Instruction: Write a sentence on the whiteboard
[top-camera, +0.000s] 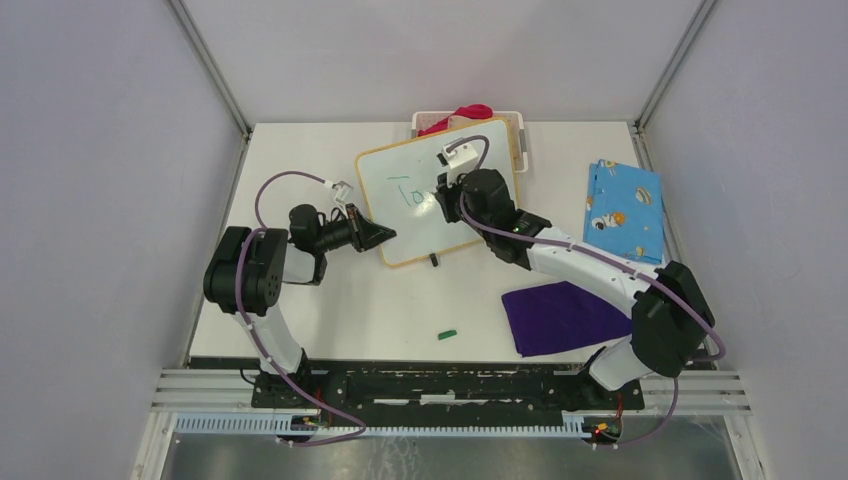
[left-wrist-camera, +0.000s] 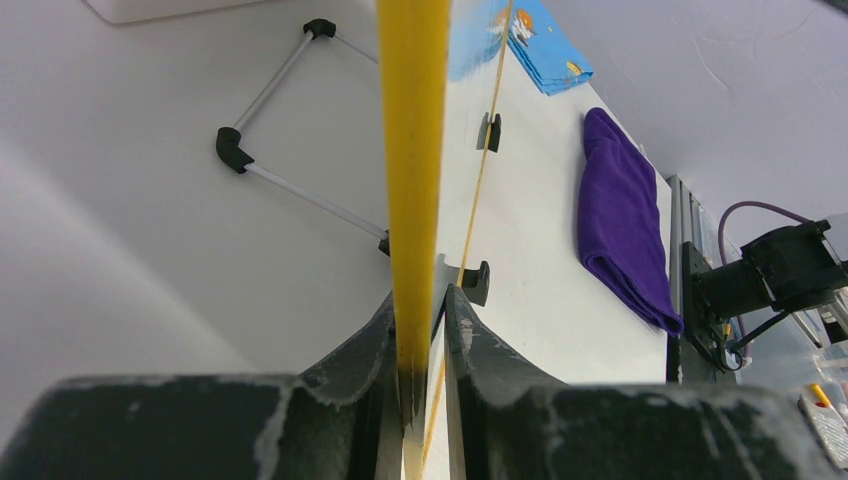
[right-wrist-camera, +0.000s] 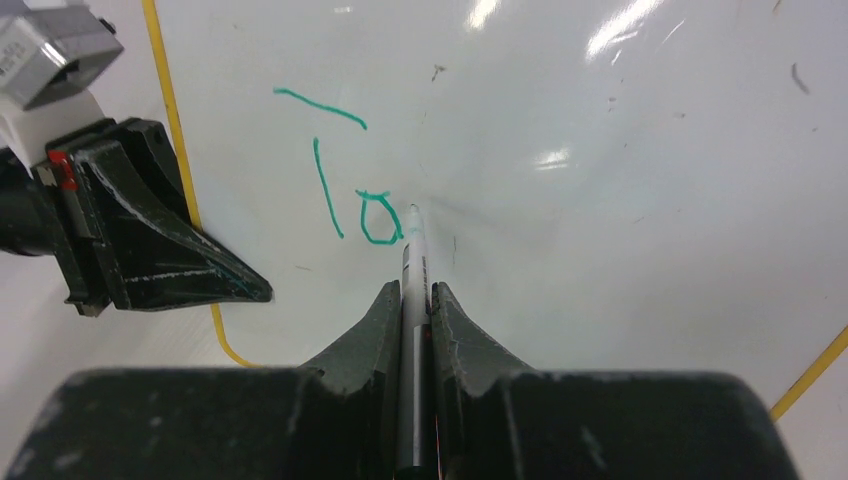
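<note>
The whiteboard (top-camera: 400, 170) lies tilted at the table's middle back, its yellow frame edge (left-wrist-camera: 412, 150) running up the left wrist view. My left gripper (top-camera: 385, 236) (left-wrist-camera: 428, 295) is shut on the board's near-left edge, and it also shows as a dark left gripper (right-wrist-camera: 150, 240) in the right wrist view. My right gripper (top-camera: 447, 205) (right-wrist-camera: 415, 290) is over the board, shut on a slim marker (right-wrist-camera: 413, 260). The marker tip touches the white surface just right of the green letters "To" (right-wrist-camera: 345, 190) (top-camera: 408, 192), the only part of the sentence in view.
A purple cloth (top-camera: 565, 315) (left-wrist-camera: 620, 220) lies front right, and a blue patterned cloth (top-camera: 623, 208) lies at the right edge. A small green cap (top-camera: 447, 334) rests near the front. A white basket (top-camera: 518, 122) holding something red sits behind the board. A black foot (left-wrist-camera: 476, 283) sticks out from the board's frame.
</note>
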